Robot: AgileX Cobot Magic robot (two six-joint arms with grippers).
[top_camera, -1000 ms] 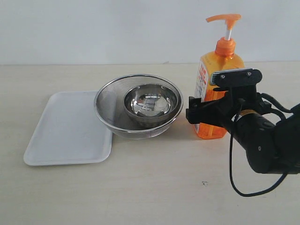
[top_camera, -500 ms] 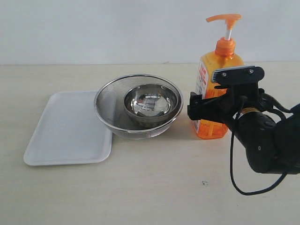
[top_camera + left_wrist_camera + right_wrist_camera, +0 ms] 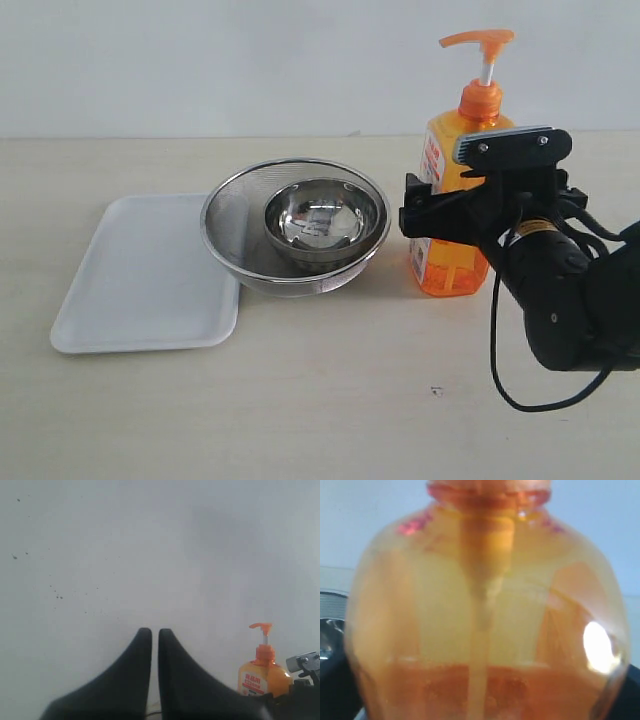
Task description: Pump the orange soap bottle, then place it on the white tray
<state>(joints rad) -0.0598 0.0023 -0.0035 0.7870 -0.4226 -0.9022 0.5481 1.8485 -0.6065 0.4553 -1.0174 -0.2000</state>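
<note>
Now, orange soap bottle (image 3: pixel 447 268): upright on the table (image 3: pixel 330 400), right of centre and toward the far side, pump head up, label turned left, well apart from the tray.
white tray (image 3: pixel 140 270): flat on the table at the left, right edge meeting the strainer's rim; under it or only beside it, cannot tell.
mesh strainer (image 3: pixel 235 235): between tray and bottle, with a steel bowl (image 3: pixel 320 220) sitting inside.
right gripper (image 3: pixel 412 218): at the bottle's upper body, jaws wide, one dark finger (image 3: pixel 331 695) on each side; pressing or not, cannot tell; bottle filling the right wrist view.
left gripper (image 3: pixel 151 635): facing a pale wall, jaws narrow, only a thin slit between them; bottle seen far off.
</note>
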